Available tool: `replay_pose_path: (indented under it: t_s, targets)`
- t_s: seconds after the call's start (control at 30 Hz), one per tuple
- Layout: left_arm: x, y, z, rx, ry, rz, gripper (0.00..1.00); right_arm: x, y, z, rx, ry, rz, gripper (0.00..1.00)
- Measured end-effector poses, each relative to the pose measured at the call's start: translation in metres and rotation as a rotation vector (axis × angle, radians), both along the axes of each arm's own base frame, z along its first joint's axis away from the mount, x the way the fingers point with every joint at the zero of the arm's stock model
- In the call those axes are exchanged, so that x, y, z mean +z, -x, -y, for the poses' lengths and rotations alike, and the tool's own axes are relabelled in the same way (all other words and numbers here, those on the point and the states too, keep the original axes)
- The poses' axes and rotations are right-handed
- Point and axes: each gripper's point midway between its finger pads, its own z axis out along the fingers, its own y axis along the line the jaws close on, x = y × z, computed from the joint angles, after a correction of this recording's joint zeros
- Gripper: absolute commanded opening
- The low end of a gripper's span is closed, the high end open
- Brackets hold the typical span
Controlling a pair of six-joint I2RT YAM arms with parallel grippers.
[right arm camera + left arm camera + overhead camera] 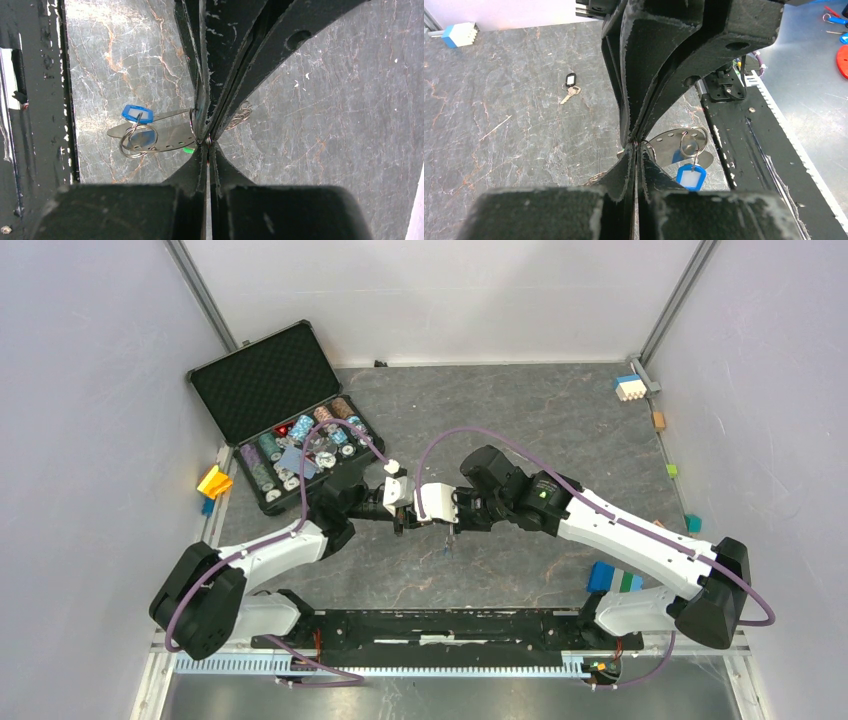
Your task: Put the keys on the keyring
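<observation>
Pinching the keyring point(240, 115) above mid-table: left gripper point(636, 148) and right gripper point(207, 145), tip to tip.
Both pincers are pressed together on the ring's thin wire, with its chain stretch hanging to one side. The blue-tagged key point(690, 176) dangles just beside the tips on a small split ring, and a sliver of green tag point(188, 149) peeks out by the fingers. The black-tagged key point(569, 86) lies flat on the table point(560, 440), well apart toward the far right.

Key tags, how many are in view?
3. The black tag lies alone on the tabletop; the blue tag hangs beside the left fingers; the green tag is a sliver beside the right fingers, mostly hidden.
</observation>
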Motion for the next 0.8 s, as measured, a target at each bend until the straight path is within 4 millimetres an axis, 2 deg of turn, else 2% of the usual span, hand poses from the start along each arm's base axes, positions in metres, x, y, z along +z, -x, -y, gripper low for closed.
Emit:
replay_pose_path:
  t_s: [0.1,0.53,0.8]
  targets:
    - [0.000,0.000,0.000,0.000,0.000,0.000,0.02,0.000,0.000,0.000,0.000,0.000,0.001,0.02]
    - [0.001,0.009,-0.002,-0.008,0.048,0.035,0.02,0.003,0.003,0.001,0.005,-0.055,-0.010,0.23]
    - [0.008,0.011,-0.003,-0.008,0.086,0.037,0.02,0.008,0.004,0.001,0.016,-0.105,-0.008,0.26]
